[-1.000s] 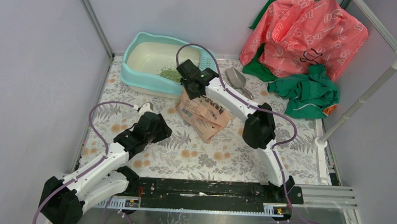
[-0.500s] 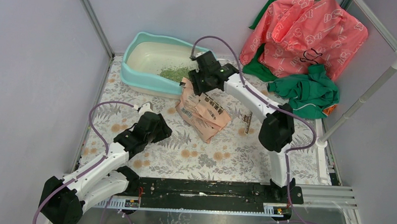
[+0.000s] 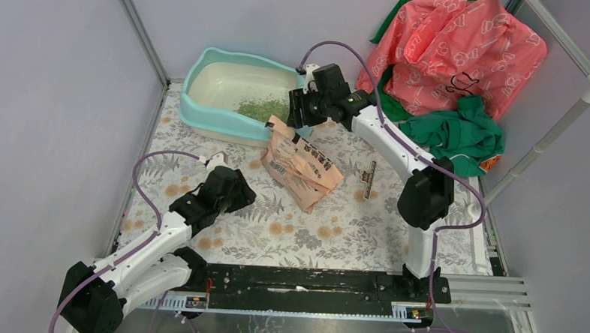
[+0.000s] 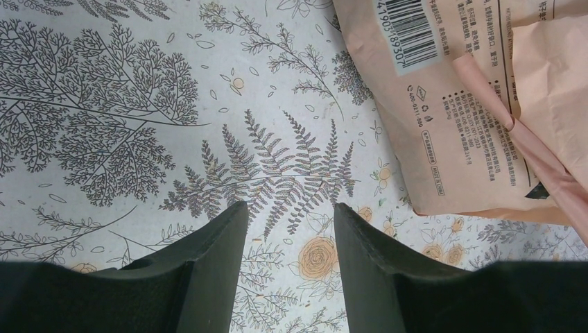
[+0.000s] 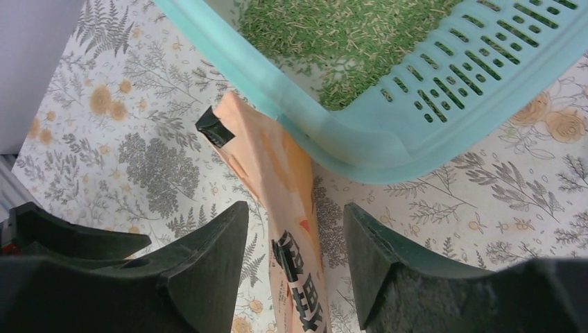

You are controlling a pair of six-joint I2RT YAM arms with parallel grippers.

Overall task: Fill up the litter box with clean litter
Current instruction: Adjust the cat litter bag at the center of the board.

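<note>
The litter box (image 3: 183,109) sits at the far edge of the table (image 3: 334,228), toward the far left corner, with one long side along the back wall. A green heap of litter (image 3: 266,107) lies in the cream basin at the right end of the box, next to the slotted grille (image 5: 478,62). The left part of the basin shows bare plastic.

A crumpled peach paper bag (image 3: 303,165) lies on the table just in front of the box, its upper corner leaning against the teal rim. The right claw (image 3: 292,118) hangs above that corner, beside the near right corner of the box. Its fingers are spread. In the wrist view the bag's narrow top runs below the gap, and neither finger visibly touches it.

The left claw (image 3: 215,160) hovers low over the table nearer the left edge, well apart from the box. Its fingers are spread with nothing between them, only the leaf-printed cover beneath. The barcode (image 4: 409,41) end of the bag lies near it.

A pink printed cloth (image 3: 455,46) and a green cloth (image 3: 451,136) are heaped in the far right corner. A small dark strip (image 3: 367,179) lies on the table to the right of the bag.
</note>
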